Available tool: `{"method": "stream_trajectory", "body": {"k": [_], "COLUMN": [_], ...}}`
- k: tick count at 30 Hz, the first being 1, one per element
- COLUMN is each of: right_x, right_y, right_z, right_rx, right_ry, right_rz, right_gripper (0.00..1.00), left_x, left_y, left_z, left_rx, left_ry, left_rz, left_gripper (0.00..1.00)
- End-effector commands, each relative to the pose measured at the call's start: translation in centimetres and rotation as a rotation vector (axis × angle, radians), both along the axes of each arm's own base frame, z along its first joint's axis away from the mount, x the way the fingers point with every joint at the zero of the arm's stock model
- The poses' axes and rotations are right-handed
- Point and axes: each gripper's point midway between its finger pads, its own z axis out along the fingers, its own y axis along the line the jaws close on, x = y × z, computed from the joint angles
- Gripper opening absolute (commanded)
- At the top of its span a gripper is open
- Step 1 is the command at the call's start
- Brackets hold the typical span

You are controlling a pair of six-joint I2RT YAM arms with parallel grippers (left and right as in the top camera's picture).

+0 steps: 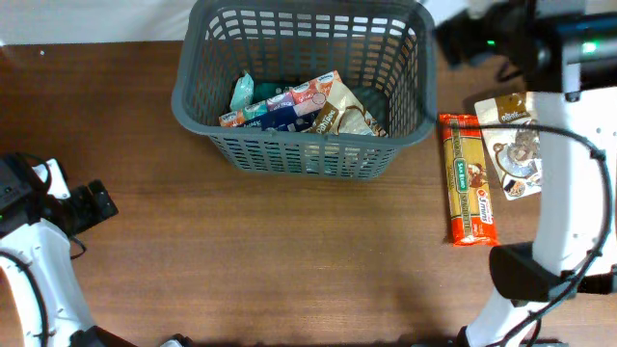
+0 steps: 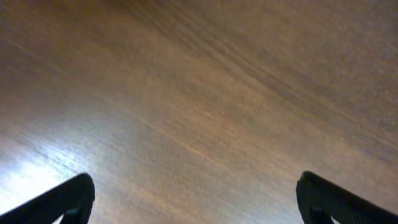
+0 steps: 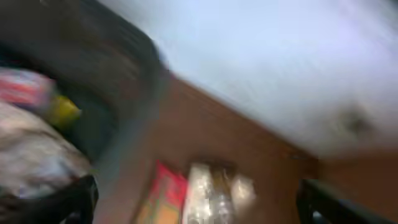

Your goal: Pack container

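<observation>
Wood fills the left wrist view: nearest the front edge, the left tool [image 2: 198, 200] hangs low over the bare brown wooden counter [image 1: 289, 251], its fingers spread wide with nothing between them, well apart from everything to be packed. Further in, on the right side, a long red and orange pasta packet [image 1: 469, 179] lies flat on the counter. Just beside it, touching or nearly so, lies a white and brown printed pouch [image 1: 511, 145]. Beyond them, at the far middle of the counter, stands the large dark grey plastic basket [image 1: 299, 154] with lattice sides, several coloured snack packets [image 1: 289, 104] already heaped on its floor. Farthest of all, the right tool [image 3: 198, 202] sits by the basket's far right corner. Its view is blurred, but the fingers show at the two lower corners, wide apart and empty. Packing looks partway done, and the step in hand seems to be fetching the next packet. That calls for bringing the right tool over the pasta packet, lining the fingers across its narrow width, coming down level and closing on it before the carry over the rim.
</observation>
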Motion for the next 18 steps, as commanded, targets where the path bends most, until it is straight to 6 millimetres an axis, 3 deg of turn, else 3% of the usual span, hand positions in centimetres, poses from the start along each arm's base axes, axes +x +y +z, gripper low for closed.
{"method": "stream_trajectory", "body": {"k": [1, 4, 7, 12, 18], "right_x": [-2.1, -4.0, -5.2, -4.7, -5.5], "right_y": [-8.7, -12.4, -14.4, -15.5, -20.5], "right_z": [-0.4, -1.7, -3.6, -8.9, -15.7], "right_rx": [0.052, 0.176, 0.28, 0.317, 0.13], "right_ry": [-0.009, 0.013, 0.082, 0.28, 0.452], "right_rz": [-0.457, -0.669, -0.726, -0.471, -0.373], "right_gripper": [0.99, 0.99, 0.99, 0.99, 0.99], "left_x": [-0.3, -0.2, -0.1, -0.2, -0.2], "left_y": [0.1, 0.1, 0.1, 0.1, 0.1], "left_z": [-1.6, -2.1, -2.3, -2.3, -2.3], "left_rx": [-0.017, -0.028, -0.03, -0.031, -0.031], "left_ry": [0.041, 0.05, 0.054, 0.054, 0.055], "left_rz": [-0.007, -0.007, -0.008, -0.008, -0.008], "left_gripper": [0.99, 0.99, 0.99, 0.99, 0.99]}}
